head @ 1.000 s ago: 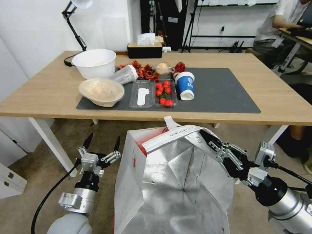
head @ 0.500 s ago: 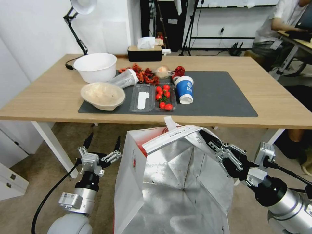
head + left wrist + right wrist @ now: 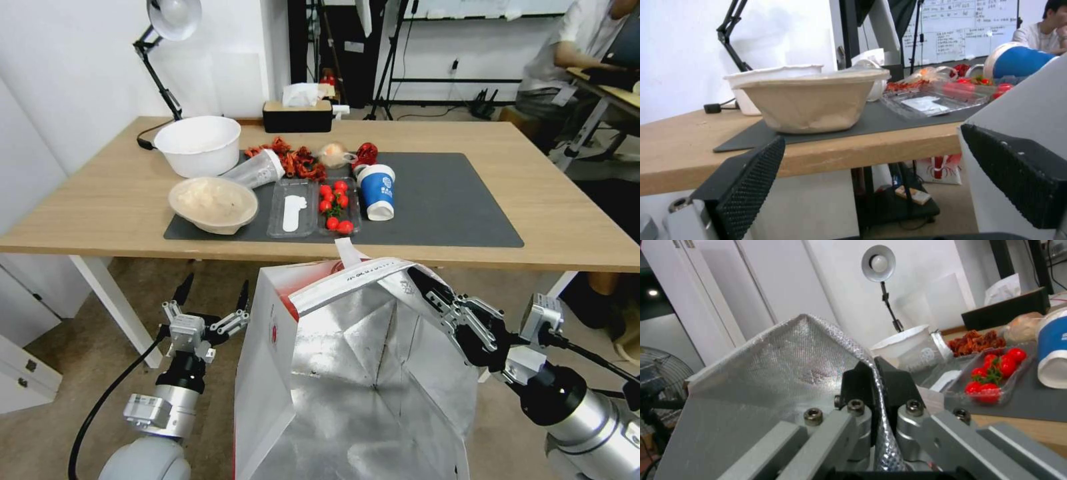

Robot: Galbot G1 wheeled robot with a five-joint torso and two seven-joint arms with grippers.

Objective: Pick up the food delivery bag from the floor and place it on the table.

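Two grippers are in the head view, and only one is doing anything. The right gripper [image 3: 427, 288] has its fingers pinched shut on the foil-lined rim of the big boxy white-and-red food delivery bag [image 3: 347, 373]. In the right wrist view the black fingers [image 3: 896, 386] are clamped right on that silver rim [image 3: 795, 373], with barely any gap between them. The bag sits in front of the near edge of the long light-wood worktop [image 3: 100, 200], mouth open, its top about level with that edge. The bag's bottom is cut off by the frame, so I can't tell if it's touching the brownish-grey carpet floor [image 3: 67, 373] or hanging above it.

The left gripper [image 3: 212, 297] sits just beside the bag's white side, fingers spread wide and holding nothing. In its own wrist view one textured pad [image 3: 751, 186] is on one side and the other is close against the white bag wall [image 3: 1027, 110]; whether it touches is hard to make out.

Up on the dark grey mat [image 3: 453, 200] there's a beige paper bowl [image 3: 213, 203], a white bowl [image 3: 198, 143], a clear tray of cherry tomatoes [image 3: 337, 200] and a blue-and-white cup [image 3: 377, 191].
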